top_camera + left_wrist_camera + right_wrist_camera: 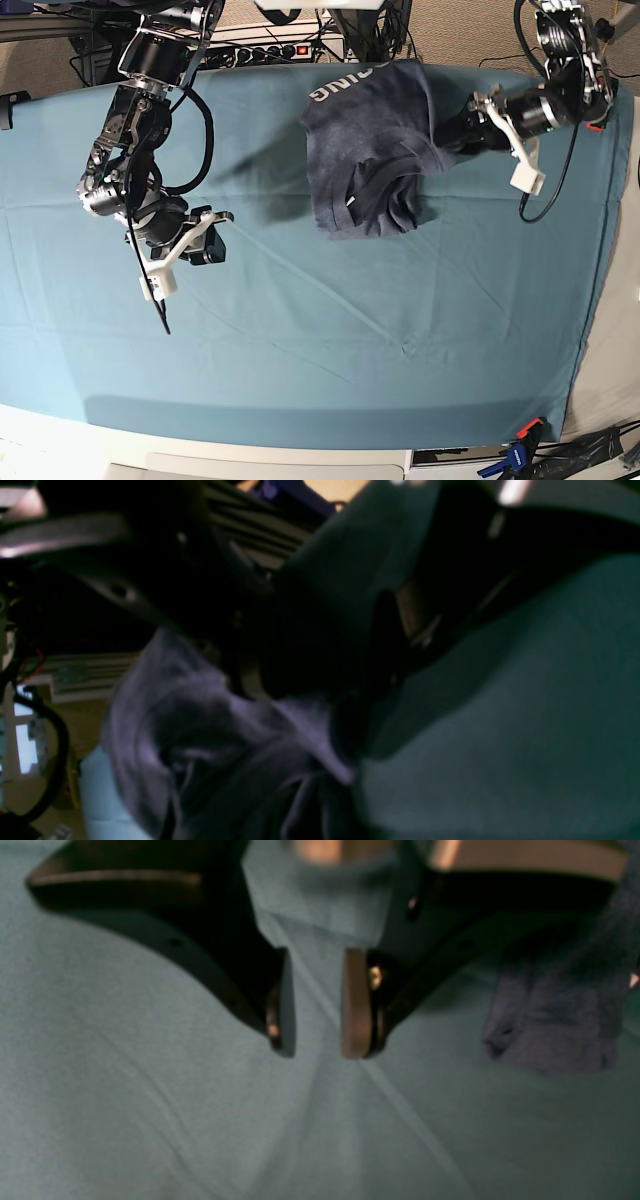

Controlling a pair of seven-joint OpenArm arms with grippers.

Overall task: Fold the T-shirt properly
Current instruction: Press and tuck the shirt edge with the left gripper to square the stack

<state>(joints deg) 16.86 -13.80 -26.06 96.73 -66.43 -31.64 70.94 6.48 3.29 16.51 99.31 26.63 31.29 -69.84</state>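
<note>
**Meanwhile: shirt bunched at the far edge, one arm beside it**

Over on the left of the base view, the right gripper (pixel 190 245) hovers above bare teal table cloth (pixel 330 340), well apart from the garment. Its wrist view shows the two pads (pixel 356 1002) parted by a narrow gap with only creased cloth visible between them; it has hold of nothing.

Toward the middle and far side lies the T-shirt (pixel 370 150), a crumpled blue-grey heap with white lettering (pixel 340 84) showing along its upper left edge and dark folds gathered at its lower right.

At the right, the left gripper (pixel 455 135) sits against the shirt's right edge. Its wrist view is dark and blurred: purple-grey fabric (pixel 210 740) bunches just below the fingers (pixel 420 615), which stand partly open, but whether they actually pinch the fabric cannot be told.
</note>
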